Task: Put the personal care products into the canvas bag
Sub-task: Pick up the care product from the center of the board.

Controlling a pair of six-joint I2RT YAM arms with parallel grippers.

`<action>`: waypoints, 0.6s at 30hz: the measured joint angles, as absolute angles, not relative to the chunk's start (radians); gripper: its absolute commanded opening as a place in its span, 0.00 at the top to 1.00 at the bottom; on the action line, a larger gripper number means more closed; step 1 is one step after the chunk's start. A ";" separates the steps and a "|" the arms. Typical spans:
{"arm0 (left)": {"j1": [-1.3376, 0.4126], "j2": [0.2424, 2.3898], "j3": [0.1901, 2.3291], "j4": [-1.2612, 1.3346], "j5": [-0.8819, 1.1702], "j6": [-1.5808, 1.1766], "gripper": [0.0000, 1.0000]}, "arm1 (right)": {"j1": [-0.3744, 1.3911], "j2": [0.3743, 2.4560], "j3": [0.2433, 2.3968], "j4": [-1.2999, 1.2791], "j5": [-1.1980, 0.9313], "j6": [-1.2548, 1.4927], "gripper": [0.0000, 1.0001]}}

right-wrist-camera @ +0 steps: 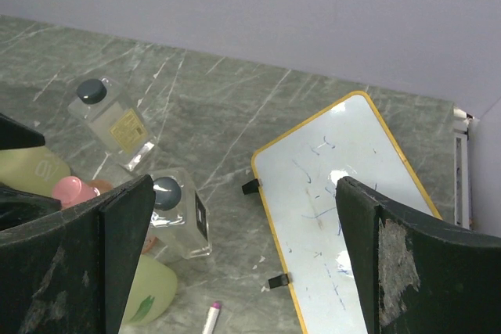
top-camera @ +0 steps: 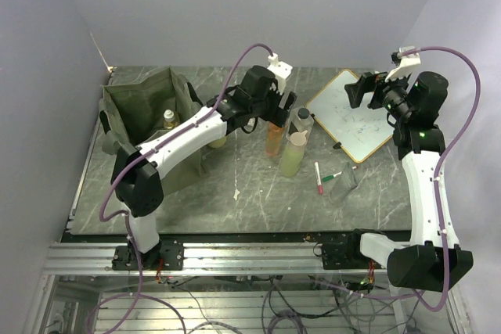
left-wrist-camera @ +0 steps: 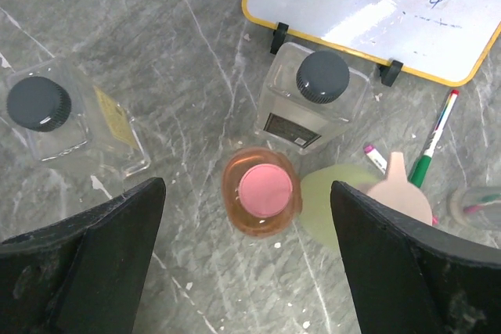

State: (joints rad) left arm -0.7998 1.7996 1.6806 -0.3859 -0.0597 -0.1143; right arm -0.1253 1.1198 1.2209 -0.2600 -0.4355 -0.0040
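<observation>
Because the orange bottle (left-wrist-camera: 261, 191) stood crowded by a clear dark-capped bottle (left-wrist-camera: 317, 99) to its far right and a pale yellow-green bottle (left-wrist-camera: 322, 202) to its near right, a straight descent looked risky. One finger of the left gripper (left-wrist-camera: 246, 193) could have landed on a neighbour's shoulder and tipped it toward the marker pens (left-wrist-camera: 434, 134) or the whiteboard (left-wrist-camera: 376, 5). A round, smooth bottle might also have slipped if it was pinched off-centre near its pink cap. The left arm reached out from the near left across the middle of the table. Its wrist pointed more sideways than down, with the jaws spread wide on either side of the orange bottle and gripping nothing. A second clear bottle (left-wrist-camera: 70, 123) lay apart on the other side of the cluster. The right gripper (right-wrist-camera: 244, 185) hung raised over the whiteboard at the far right, its jaws likewise wide apart and empty, well clear of the cluster. The canvas bag (top-camera: 129, 107) stood upright at the far left, with one white-capped bottle (top-camera: 168, 119) showing inside its mouth. At least four bottles remained on the table.
</observation>
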 measured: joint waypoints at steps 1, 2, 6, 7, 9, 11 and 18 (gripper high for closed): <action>-0.809 1.814 1.693 -0.385 -0.071 -0.131 0.02 | -0.125 1.121 1.221 -0.260 -0.438 -0.002 0.00; -0.810 1.819 1.697 -0.385 -0.075 -0.138 0.01 | -0.125 1.122 1.221 -0.260 -0.441 0.000 0.00; -0.821 1.861 1.728 -0.388 -0.121 -0.178 0.01 | -0.126 1.126 1.221 -0.260 -0.453 0.002 0.00; -0.822 1.870 1.731 -0.388 -0.132 -0.186 0.02 | -0.126 1.126 1.221 -0.260 -0.453 0.002 0.00; -0.822 1.884 1.737 -0.394 -0.147 -0.196 0.02 | -0.130 1.122 1.217 -0.258 -0.455 0.004 0.00; -0.822 1.898 1.742 -0.395 -0.162 -0.206 0.03 | -0.134 1.114 1.207 -0.257 -0.458 0.008 0.00; -0.848 1.924 1.742 -0.405 -0.194 -0.244 0.05 | -0.142 1.106 1.185 -0.260 -0.464 0.021 0.00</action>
